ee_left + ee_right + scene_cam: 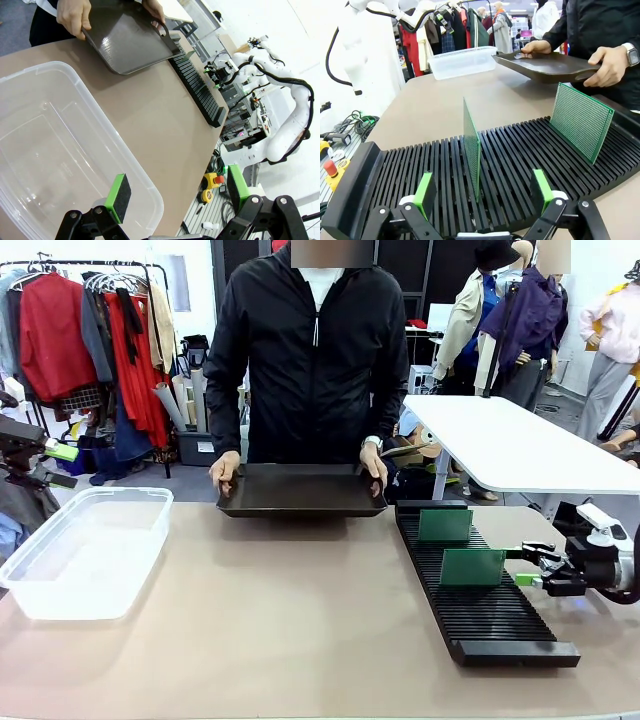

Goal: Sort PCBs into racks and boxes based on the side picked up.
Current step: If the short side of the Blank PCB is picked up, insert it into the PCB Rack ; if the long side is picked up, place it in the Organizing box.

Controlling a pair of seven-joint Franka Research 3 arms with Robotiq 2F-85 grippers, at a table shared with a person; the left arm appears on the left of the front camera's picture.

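Two green PCBs stand upright in the black slotted rack (490, 615): one at its far end (445, 525), one nearer the middle (472, 567). My right gripper (528, 565) is open at the rack's right side, level with the nearer PCB. In the right wrist view that PCB (472, 150) stands edge-on in a slot between the green pads (425, 192), touching neither; the speckled face of the other PCB (580, 120) shows farther off. My left gripper (177, 192) hangs open over the clear plastic box (50, 150), which holds nothing.
A person at the far side holds a dark shallow tray (300, 490) in both hands at the table's far edge. The box (90, 550) sits at the left, the rack (520, 165) at the right, bare tabletop (300, 620) between.
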